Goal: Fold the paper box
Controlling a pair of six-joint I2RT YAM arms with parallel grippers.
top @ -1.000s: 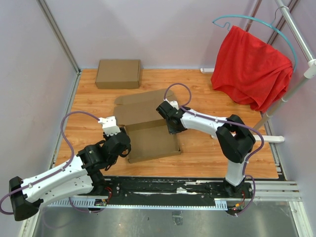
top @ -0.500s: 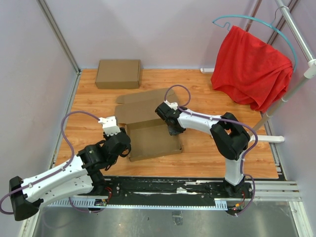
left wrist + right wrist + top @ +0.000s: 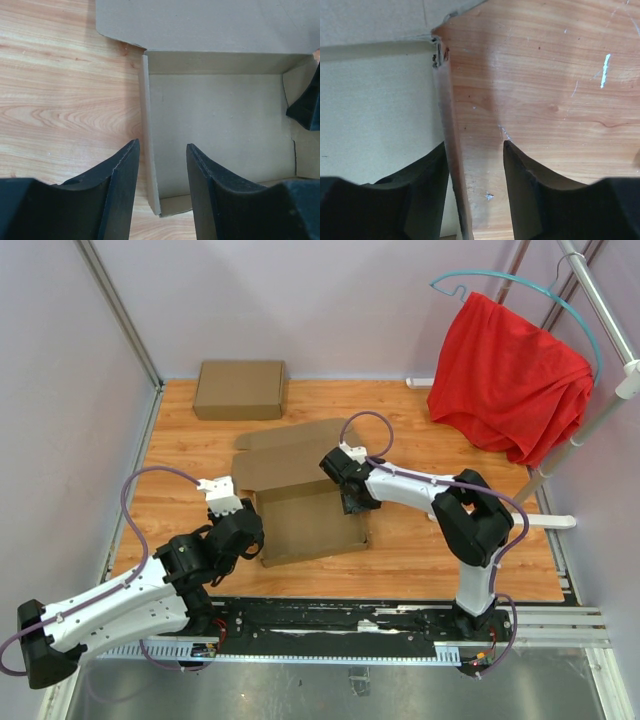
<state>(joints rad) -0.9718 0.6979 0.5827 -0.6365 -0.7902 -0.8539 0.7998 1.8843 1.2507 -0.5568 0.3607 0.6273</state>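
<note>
The paper box (image 3: 308, 523) lies mid-table as a shallow open tray, with its lid flap (image 3: 290, 455) flat behind it. My left gripper (image 3: 252, 538) is open and hovers well above the box's left wall (image 3: 149, 150) near the front corner. My right gripper (image 3: 356, 502) is open and straddles the right wall (image 3: 449, 150), its left finger inside the tray and its right finger over the table (image 3: 476, 187). The box floor (image 3: 220, 130) is bare. A right fingertip (image 3: 306, 102) shows at the far side of the left wrist view.
A second, fully formed flat cardboard box (image 3: 240, 390) sits at the back left. A red cloth (image 3: 510, 375) hangs on a rack at the right. Walls enclose the wooden table (image 3: 190, 455) on the left and at the back.
My right gripper has shifted slightly along the box's right wall, and the wall stands a bit more upright. My left arm has barely moved.
</note>
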